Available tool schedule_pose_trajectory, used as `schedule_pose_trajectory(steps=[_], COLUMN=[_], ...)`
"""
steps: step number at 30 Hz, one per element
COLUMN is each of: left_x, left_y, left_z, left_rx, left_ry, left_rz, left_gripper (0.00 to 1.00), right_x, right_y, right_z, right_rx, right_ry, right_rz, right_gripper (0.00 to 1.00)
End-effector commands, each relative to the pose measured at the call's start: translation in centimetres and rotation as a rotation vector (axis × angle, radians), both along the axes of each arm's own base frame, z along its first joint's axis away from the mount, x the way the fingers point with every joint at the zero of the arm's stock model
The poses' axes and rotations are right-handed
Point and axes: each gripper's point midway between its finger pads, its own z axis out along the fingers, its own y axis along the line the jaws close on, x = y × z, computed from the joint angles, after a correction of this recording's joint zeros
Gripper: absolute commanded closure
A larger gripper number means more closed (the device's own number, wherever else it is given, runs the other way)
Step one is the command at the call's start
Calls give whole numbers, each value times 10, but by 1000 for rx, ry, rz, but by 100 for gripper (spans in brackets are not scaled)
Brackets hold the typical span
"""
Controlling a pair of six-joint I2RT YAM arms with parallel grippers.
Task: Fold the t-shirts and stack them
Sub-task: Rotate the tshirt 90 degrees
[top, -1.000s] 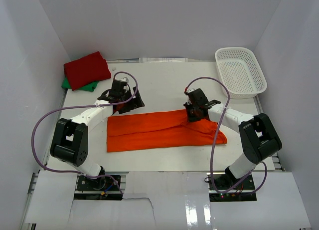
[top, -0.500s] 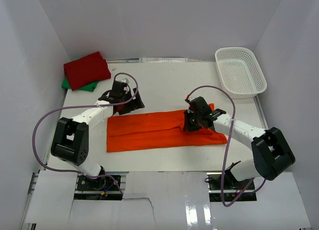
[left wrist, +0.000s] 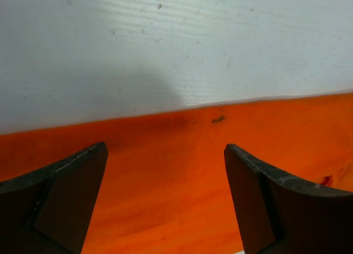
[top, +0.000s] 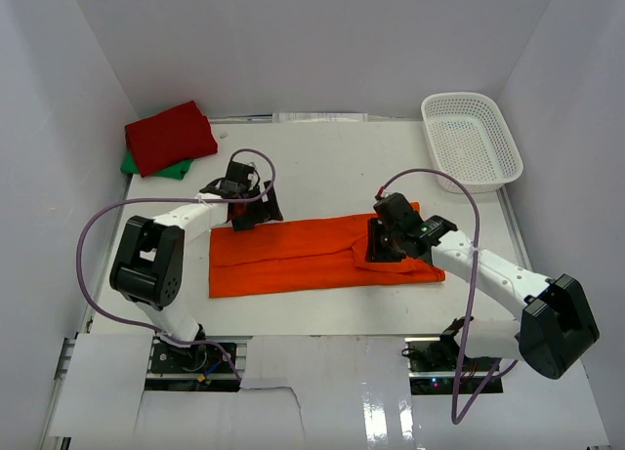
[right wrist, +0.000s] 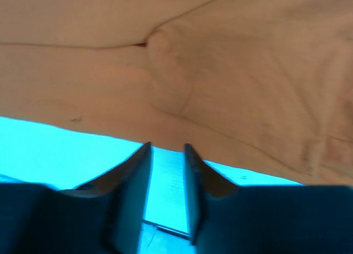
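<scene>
Orange t-shirt (top: 293,260) lies flat mid-table (top: 322,162) as a long, narrow band, with its long axis left to right across the front of both arms. From that shape I judge it already folded lengthwise. Left gripper (top: 256,214) hangs low over the band's far-left corner. In the left wrist view its jaws are spread wide with nothing between them, orange cloth lies under the fingers (left wrist: 66,188), and the far hem runs straight across just ahead on bare table. Right gripper (top: 383,247) sits over the right-hand part of the band, well short of the right end. In the right wrist view (colour cast: table reads cyan, cloth pale tan) its jaws stand a little apart and only table surface shows in the gap, so nothing is pinched. The cloth there starts just beyond the fingertips and shows a soft ridge. The red t-shirt (top: 171,136) is folded and sits on the green t-shirt (top: 146,165) in the far-left corner. The white mesh basket (top: 469,143) sits at far right, apart from everything. Judgement: what remains is a fold across the short axis, one end carried along the long axis over the other. The right arm is nearer the right end, and the left arm is nearer both the left end and the stack.
</scene>
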Motion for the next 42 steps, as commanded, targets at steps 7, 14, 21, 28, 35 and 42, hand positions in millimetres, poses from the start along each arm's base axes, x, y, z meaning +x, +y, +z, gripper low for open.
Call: schedule_pose_trajectory(steps=[7, 14, 21, 28, 35, 42], left_x=[-18, -15, -24, -48, -92, -113], left_y=[53, 78, 80, 91, 93, 58], left_z=[-9, -20, -46, -52, -68, -67], left_rx=[51, 105, 61, 90, 76, 63], left_ry=[77, 126, 232, 246, 358, 333], left_rz=[117, 197, 204, 268, 440, 457], left_gripper=[2, 2, 2, 2, 2, 2], right_x=[-15, -13, 10, 54, 136, 232], right_y=[-55, -61, -46, -39, -30, -10], right_z=[-30, -50, -70, -93, -98, -111], right_rx=[-245, -334, -317, -230, -150, -90], right_ry=[46, 97, 136, 188, 173, 153], right_rz=[-97, -107, -74, -70, -74, -33], right_gripper=[92, 92, 92, 92, 92, 92])
